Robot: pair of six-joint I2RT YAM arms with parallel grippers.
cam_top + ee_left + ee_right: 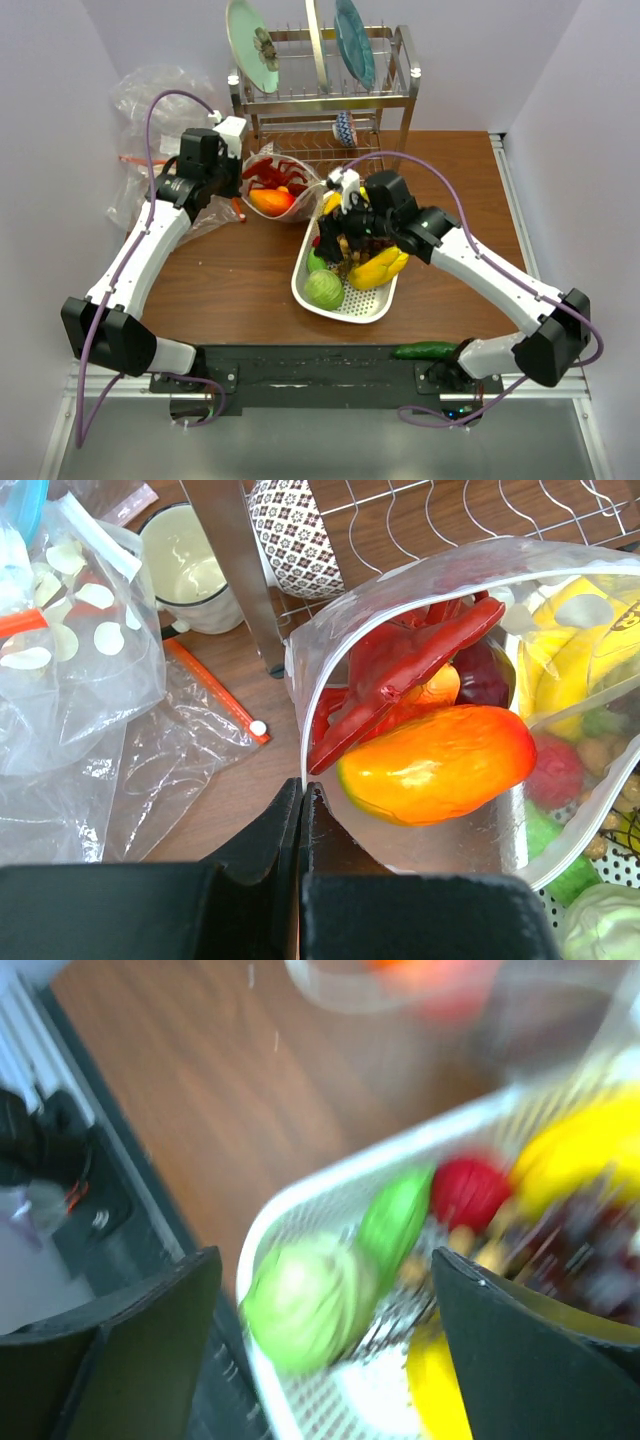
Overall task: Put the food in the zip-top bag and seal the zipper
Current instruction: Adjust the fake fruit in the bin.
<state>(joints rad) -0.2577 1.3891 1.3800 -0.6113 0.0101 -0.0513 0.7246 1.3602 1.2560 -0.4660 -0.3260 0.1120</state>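
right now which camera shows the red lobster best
Left wrist: the red lobster lies close and sharp inside the zip-top bag. Top external shows it small; right wrist misses it, only a red-orange blur.

A robotics lab cell dressed up as a kitchen. Plain pale walls (60, 100) box in a wooden table (240, 280) on three sides. Two white robot arms, left (150, 245) and right (490, 270), are bolted to a black rail (300, 362) at 6 o'clock. At 12 o'clock stands a metal dish rack (400, 95) holding plates (250, 45), with a mug (190, 570) under it. The food (435, 765) is glossy plastic toys.
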